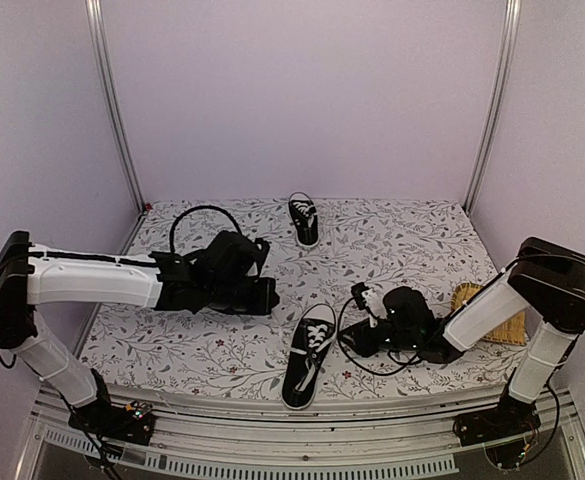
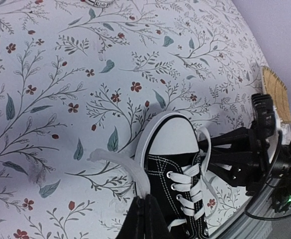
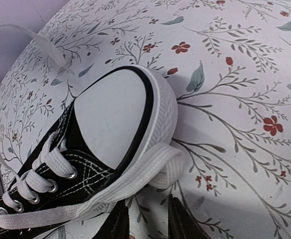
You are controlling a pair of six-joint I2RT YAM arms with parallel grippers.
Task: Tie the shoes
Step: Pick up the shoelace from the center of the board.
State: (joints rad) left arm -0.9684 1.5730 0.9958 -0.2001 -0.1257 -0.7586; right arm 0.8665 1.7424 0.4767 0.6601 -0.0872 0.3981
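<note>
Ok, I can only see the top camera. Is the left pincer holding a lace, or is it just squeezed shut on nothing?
Observer: On its wrist camera, the left pincer is shut, and a white lace end runs right into its tips. It looks pinched.
Operator: What about the right one?
Observer: The right pincer has its jaws apart. They sit just short of a lace fold lying against the white toe cap.
Operator: Is there a bow yet?
Observer: Close up, the laces only cross through metal eyelets. No bow shows there.
</note>
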